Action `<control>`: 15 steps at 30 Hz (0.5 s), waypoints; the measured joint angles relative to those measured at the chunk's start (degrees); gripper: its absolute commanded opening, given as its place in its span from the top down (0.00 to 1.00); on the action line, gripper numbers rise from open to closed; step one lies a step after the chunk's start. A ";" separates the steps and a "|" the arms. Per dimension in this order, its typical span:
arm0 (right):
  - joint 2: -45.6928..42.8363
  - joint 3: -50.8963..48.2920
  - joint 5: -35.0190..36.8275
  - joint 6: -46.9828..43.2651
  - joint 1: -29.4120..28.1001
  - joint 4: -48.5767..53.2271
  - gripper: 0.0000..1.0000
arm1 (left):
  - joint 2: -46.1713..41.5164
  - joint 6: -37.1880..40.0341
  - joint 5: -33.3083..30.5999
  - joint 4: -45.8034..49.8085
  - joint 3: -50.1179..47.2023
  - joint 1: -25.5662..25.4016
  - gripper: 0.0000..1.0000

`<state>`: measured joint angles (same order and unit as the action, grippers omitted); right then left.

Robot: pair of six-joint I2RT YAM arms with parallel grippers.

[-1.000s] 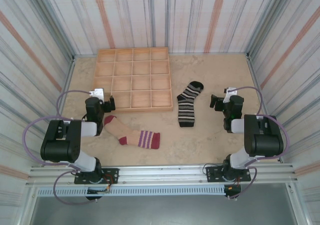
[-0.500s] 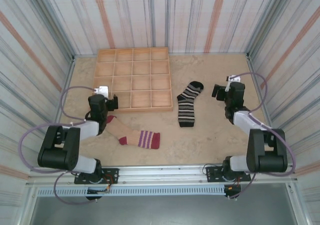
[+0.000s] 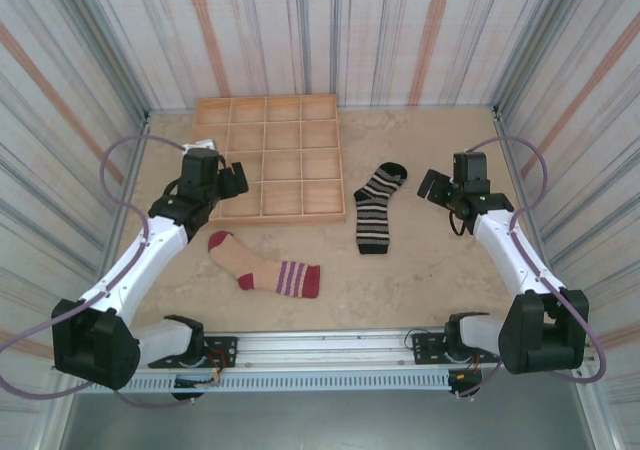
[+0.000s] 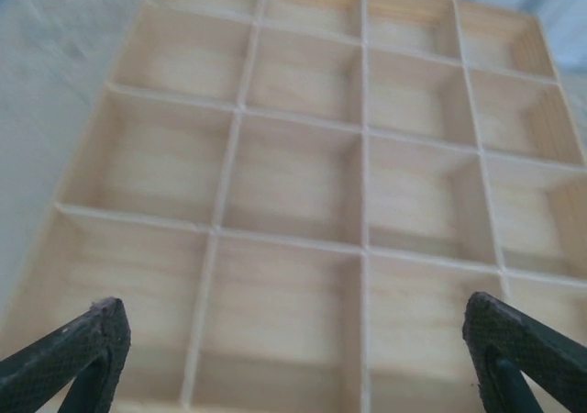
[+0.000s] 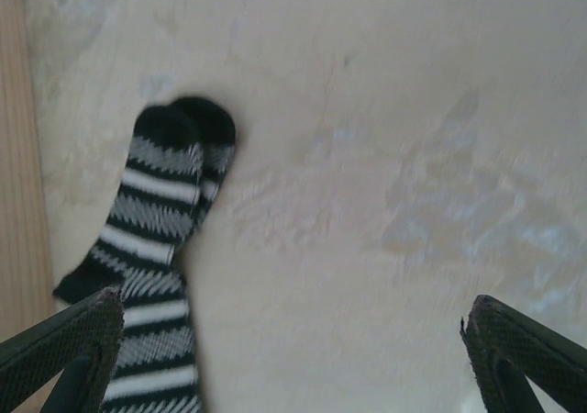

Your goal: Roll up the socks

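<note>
The socks [image 3: 265, 266] lie flat, neither rolled nor gripped: the left gripper [image 3: 232, 180], fingers spread and empty, hangs at the wooden tray [image 3: 290, 218] above the beige sock, while the right gripper [image 3: 433, 185], equally spread, faces the black striped sock [image 3: 378, 213].

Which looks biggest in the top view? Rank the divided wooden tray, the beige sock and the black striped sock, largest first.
1. The wooden tray, clearly the largest.
2. The beige sock comes next, then the black striped sock. The beige one looks clearly longer, and it lies nearer the camera.
</note>
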<state>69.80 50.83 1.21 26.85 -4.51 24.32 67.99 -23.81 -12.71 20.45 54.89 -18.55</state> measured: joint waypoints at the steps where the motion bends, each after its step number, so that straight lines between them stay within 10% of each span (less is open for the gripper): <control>1: 0.00 0.09 -1.38 0.35 0.00 1.18 0.01 | -0.11 -1.14 1.03 1.73 0.46 -0.87 0.10; 15: -1.77 -5.35 -16.55 4.68 -2.21 8.98 0.13 | -1.31 -20.31 17.00 12.20 0.70 -18.25 0.20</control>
<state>68.03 45.47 -15.33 31.53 -6.72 33.30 66.67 -44.12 4.29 32.64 55.59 -36.80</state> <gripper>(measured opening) 0.907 0.825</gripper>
